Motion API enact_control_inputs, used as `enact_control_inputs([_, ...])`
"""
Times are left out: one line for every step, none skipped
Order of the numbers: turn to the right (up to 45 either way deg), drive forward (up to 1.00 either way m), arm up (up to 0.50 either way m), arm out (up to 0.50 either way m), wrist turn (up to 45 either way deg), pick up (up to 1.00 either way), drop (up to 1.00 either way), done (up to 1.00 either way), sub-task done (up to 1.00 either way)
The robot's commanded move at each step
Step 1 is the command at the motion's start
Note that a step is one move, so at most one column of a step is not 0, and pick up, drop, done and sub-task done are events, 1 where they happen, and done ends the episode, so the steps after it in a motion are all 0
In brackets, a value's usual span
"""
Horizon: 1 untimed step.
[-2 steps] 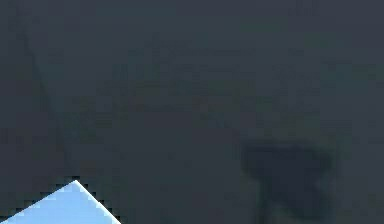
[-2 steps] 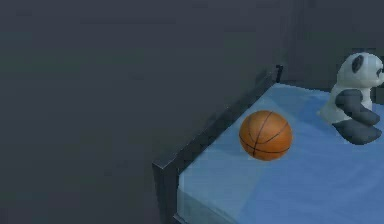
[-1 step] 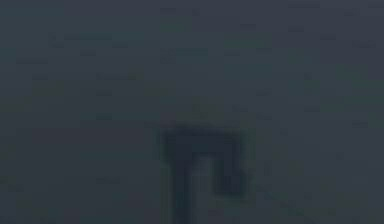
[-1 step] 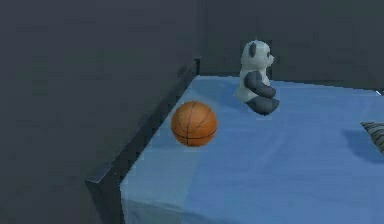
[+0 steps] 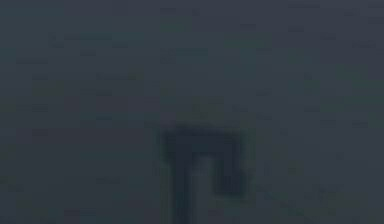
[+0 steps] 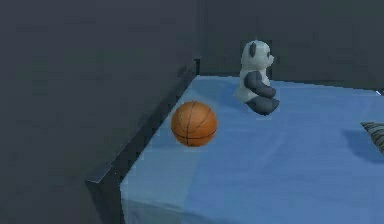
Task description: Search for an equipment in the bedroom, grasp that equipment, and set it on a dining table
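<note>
An orange basketball (image 6: 194,124) lies on a bed with a blue sheet (image 6: 280,170) in the arm side view, close to the bed's left edge. It rests on the sheet beside the dark bed frame (image 6: 140,140).
A black-and-white panda toy (image 6: 257,77) sits on the bed beyond the ball. A grey patterned pillow (image 6: 374,136) lies at the arm side view's right edge. Dark walls stand behind and left of the bed. A dark grey wall (image 5: 100,80) is close ahead in the forward view.
</note>
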Motion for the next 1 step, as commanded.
enact_control_inputs([0.0,0.0,0.38,0.0,0.0,0.0,0.0,0.0,0.0])
